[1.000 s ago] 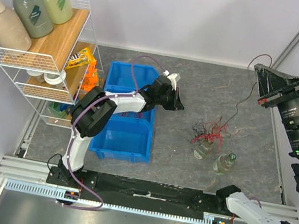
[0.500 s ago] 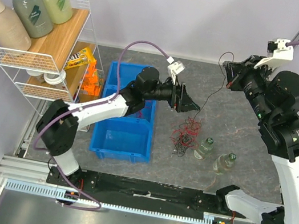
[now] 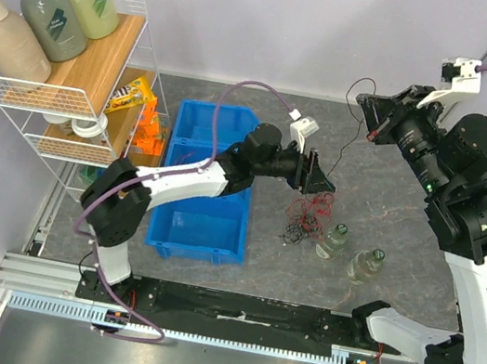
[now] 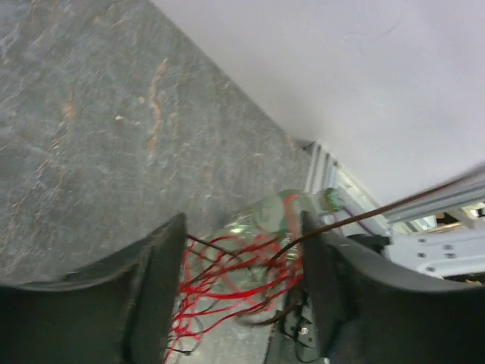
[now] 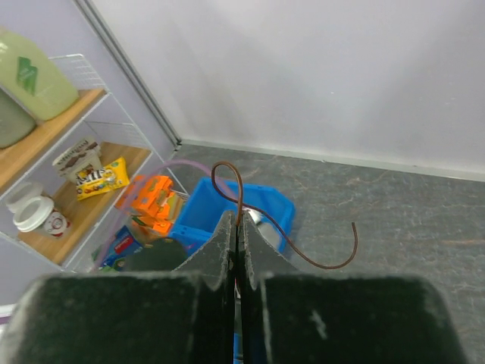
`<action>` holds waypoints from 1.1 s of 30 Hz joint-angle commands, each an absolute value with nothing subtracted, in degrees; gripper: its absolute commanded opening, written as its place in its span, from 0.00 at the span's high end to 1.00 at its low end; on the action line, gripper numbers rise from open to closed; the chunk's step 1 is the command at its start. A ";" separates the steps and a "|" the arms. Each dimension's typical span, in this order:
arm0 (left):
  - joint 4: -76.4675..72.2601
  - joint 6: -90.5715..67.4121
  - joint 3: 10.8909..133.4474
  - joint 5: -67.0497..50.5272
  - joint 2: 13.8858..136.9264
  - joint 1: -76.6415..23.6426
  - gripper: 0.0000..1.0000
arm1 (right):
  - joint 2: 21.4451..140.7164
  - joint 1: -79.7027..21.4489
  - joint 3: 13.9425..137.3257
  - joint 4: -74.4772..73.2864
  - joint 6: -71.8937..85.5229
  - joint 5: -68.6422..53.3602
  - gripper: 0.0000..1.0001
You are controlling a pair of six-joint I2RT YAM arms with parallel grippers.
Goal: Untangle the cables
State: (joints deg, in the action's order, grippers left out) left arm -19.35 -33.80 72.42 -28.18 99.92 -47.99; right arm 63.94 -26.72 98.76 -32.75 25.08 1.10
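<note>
The cables are a loose tangle of red and black strands on the grey table, beside two small bottles. My left gripper hovers just above the tangle, open. In the left wrist view its fingers stand apart with red cables strung between them. My right gripper is raised at the back right, shut on a thin dark cable that runs down to the tangle. In the right wrist view that gripper pinches the dark cable, whose loop and free end curl past its tips.
Two clear bottles stand just right of the tangle. Two blue bins lie under the left arm. A wire rack with pump bottles and snacks stands at the far left. The back wall is close behind.
My left gripper has reached right to the tangle and opened around the red strands. The right arm has lowered the dark cable and shifted left, and the tangle has slid left.
</note>
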 commanded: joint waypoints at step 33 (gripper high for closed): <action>-32.26 -32.00 60.47 -41.75 94.84 -42.88 0.15 | 65.48 -26.54 105.12 -24.61 22.94 6.24 1.00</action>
State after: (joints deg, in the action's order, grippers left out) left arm -24.36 -32.36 60.49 -36.38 100.49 -39.03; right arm 66.04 -26.70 105.80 -27.90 21.47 6.76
